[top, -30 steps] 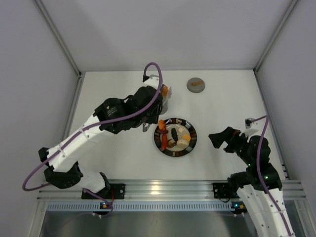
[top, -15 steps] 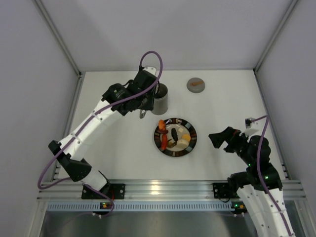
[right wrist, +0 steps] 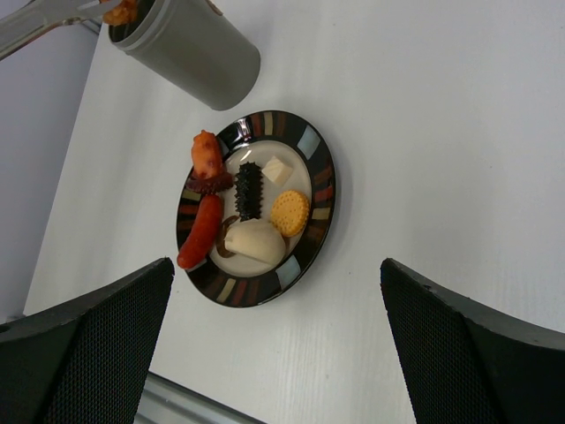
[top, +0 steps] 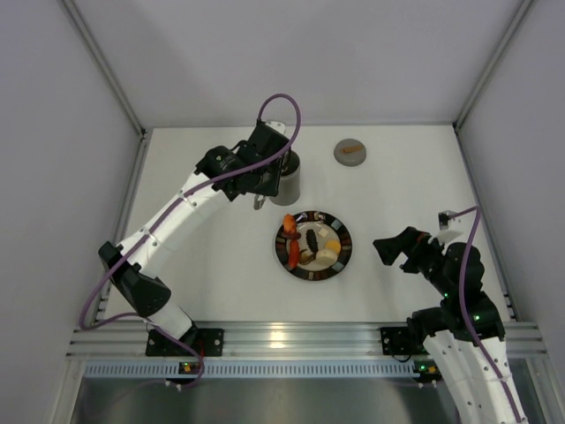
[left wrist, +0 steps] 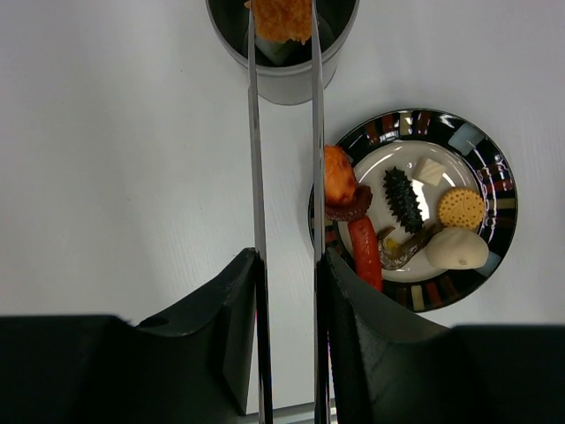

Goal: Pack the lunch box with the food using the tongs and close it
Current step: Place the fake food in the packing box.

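My left gripper (left wrist: pixel 287 265) is shut on the silver tongs (left wrist: pixel 256 159), whose two arms run straight out to the lunch box (left wrist: pixel 282 79). The tongs' tips pinch an orange crumbed piece of food (left wrist: pixel 281 18) right at the box's mouth. In the top view the left gripper (top: pixel 263 181) sits just left of the lunch box (top: pixel 290 183). More food lies on the dark striped plate (top: pixel 345 256): an orange piece (left wrist: pixel 339 175), a red sausage (left wrist: pixel 364 252), a black spiky piece (left wrist: pixel 402 200), a round cracker (left wrist: pixel 462 208) and a pale dumpling (left wrist: pixel 456 248). My right gripper (top: pixel 388 250) hangs open and empty right of the plate.
The flat grey lid (top: pixel 350 151) with an orange mark lies at the back, right of the lunch box. White walls close in the table on the left, right and far sides. A metal rail (top: pixel 291 338) runs along the near edge.
The left arm has swung back and leftward, uncovering the lunch box, with the tongs still holding the orange piece at its mouth. The right arm has not moved.
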You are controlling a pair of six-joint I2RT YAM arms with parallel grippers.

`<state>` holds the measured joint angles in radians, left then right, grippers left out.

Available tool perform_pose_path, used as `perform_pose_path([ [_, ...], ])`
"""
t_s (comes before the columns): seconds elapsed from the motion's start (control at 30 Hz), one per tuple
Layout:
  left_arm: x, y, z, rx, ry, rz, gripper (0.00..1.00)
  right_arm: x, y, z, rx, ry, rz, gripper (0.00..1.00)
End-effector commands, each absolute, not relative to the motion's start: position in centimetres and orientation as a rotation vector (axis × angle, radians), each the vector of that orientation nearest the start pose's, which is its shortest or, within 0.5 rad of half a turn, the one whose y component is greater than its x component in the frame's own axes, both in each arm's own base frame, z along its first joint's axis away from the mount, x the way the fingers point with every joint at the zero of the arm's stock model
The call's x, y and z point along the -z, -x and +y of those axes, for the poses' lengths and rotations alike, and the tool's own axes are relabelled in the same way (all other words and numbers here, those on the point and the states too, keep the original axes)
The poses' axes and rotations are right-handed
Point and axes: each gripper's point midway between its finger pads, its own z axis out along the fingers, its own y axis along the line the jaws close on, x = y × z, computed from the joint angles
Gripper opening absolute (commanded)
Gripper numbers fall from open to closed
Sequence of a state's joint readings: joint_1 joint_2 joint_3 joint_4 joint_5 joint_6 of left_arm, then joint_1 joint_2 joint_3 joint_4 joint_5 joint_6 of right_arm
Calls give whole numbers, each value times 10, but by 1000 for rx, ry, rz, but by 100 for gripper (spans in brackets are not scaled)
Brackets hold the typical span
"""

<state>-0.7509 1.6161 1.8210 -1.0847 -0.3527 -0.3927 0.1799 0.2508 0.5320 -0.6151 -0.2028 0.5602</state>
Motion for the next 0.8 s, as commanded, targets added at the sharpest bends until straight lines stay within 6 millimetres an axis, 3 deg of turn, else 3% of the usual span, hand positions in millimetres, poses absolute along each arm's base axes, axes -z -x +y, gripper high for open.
perform_pose_path([
  [0.0,-289,-324,-236,152,-255,2294,35,-203,-187,87,-667,-226,1908,99],
  [0.23,-293,-323,-235,159,-257,2284,50,-202,-187,88,-670,-228,1909,99],
  [0.37,-294,-322,-235,159,-263,2284,54,-202,-187,88,-670,-228,1909,100],
  [0.57,-307,-318,-237,204,-273,2263,52,-203,-187,88,-673,-228,1908,100],
  [0.7,-327,-306,-235,270,-283,2230,52,-202,-187,88,-672,-229,1911,99],
  [0.77,-328,-298,-233,286,-303,2241,51,-203,-187,88,-674,-230,1908,99],
])
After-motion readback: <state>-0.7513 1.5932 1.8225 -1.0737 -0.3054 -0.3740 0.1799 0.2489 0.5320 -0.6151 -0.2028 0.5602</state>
